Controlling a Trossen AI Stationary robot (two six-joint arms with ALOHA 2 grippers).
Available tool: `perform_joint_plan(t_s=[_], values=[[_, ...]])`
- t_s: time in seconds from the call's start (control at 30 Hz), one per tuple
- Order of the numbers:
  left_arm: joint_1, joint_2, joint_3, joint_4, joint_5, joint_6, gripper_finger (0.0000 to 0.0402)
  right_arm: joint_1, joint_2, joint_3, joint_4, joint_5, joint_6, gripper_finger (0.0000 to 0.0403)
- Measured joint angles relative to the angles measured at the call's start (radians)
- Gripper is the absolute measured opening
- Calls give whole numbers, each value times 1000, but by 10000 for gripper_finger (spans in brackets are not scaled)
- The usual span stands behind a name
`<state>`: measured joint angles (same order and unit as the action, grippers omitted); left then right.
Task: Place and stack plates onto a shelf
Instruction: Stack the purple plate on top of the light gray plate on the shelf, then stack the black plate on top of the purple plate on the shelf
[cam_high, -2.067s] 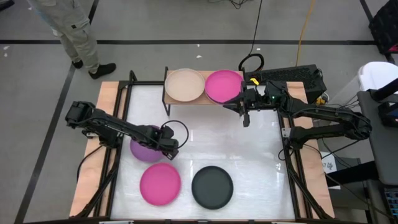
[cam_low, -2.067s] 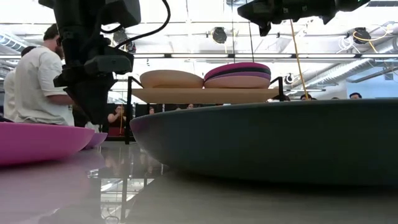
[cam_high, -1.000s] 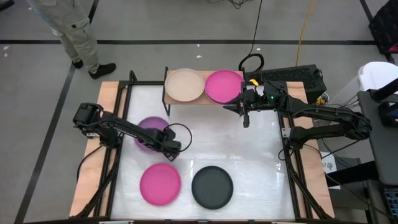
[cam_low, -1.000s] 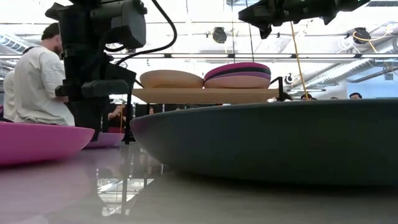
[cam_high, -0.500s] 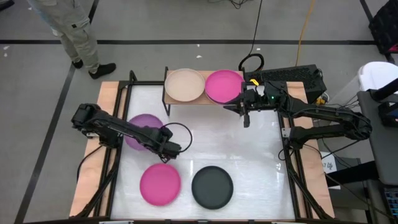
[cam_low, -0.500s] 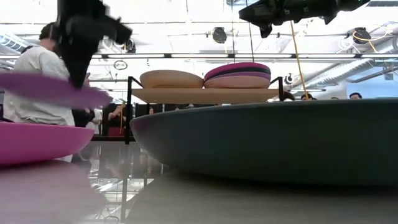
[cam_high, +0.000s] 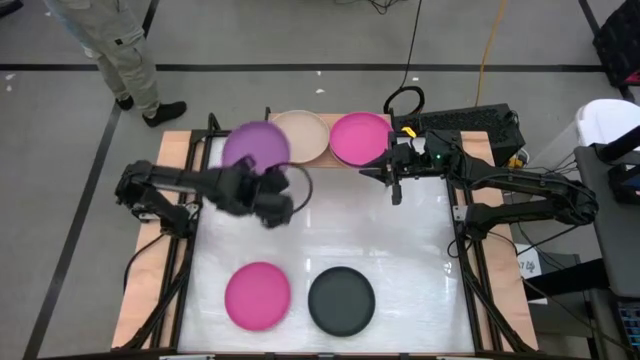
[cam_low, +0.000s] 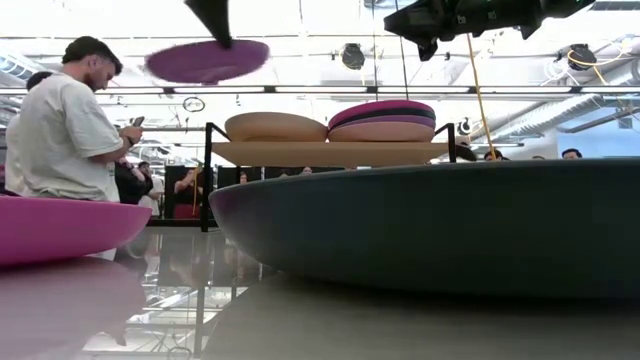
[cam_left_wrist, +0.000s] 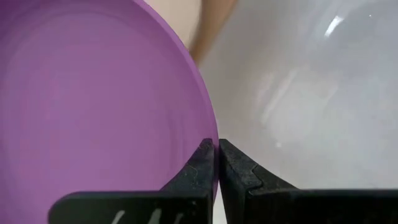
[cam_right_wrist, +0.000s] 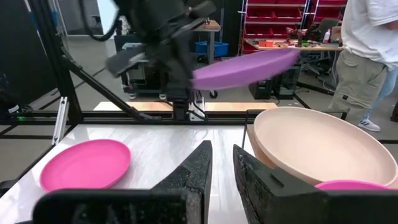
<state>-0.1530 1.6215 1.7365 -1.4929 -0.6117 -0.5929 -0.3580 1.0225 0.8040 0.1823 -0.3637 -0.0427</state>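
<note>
My left gripper (cam_high: 264, 180) is shut on a purple plate (cam_high: 255, 147) held in the air over the left end of the shelf (cam_high: 335, 165). The plate also shows in the low view (cam_low: 207, 60) and the right wrist view (cam_right_wrist: 249, 67). A beige plate (cam_high: 305, 135) sits on the shelf, beside a stack topped by a hot pink plate (cam_high: 360, 138). A hot pink plate (cam_high: 257, 295) and a black plate (cam_high: 341, 300) lie on the table. My right gripper (cam_high: 396, 190) hovers by the shelf's right end, empty, with a narrow gap between its fingers (cam_right_wrist: 202, 162). My left gripper pinches the purple plate's rim (cam_left_wrist: 210, 134) between its two fingers, on the side of the plate toward the table's near edge. The fingers (cam_low: 215, 18) come from above, pointing down. The plate is lifted clear and about level, higher than the plates on the shelf.
A black metal frame and wooden side strips (cam_high: 170, 170) run along the table's left and right edges. A person (cam_high: 120, 50) stands on the floor beyond the far left corner. People (cam_low: 65, 130) show in the room behind the table.
My left gripper has lifted the purple plate off the table at the left and carried it up and toward the far edge, to above the shelf's left end. The plate has stayed about level. The gripper has closed on it.
</note>
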Motion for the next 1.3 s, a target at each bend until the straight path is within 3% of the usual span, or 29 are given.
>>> perform_joint_plan(t_s=[0.1, 0.2, 0.37, 0.53, 0.97, 1.3], values=[[108, -1, 19, 115, 46, 246, 8, 0, 0, 0, 0, 0, -3, 52], [214, 0, 20, 244, 181, 491, 8, 0, -1, 0, -1, 0, -3, 52], [344, 21, 19, 363, 332, 707, 8, 0, -3, 0, -2, 0, -3, 52], [413, 46, 17, 357, 391, 729, 8, 0, -4, 0, -1, 0, -7, 52], [415, 147, 17, 368, 405, 827, 9, 0, -4, 0, -35, -4, -4, 52], [436, 136, 17, 388, 362, 819, 90, 0, -4, 0, -36, -4, -21, 52]])
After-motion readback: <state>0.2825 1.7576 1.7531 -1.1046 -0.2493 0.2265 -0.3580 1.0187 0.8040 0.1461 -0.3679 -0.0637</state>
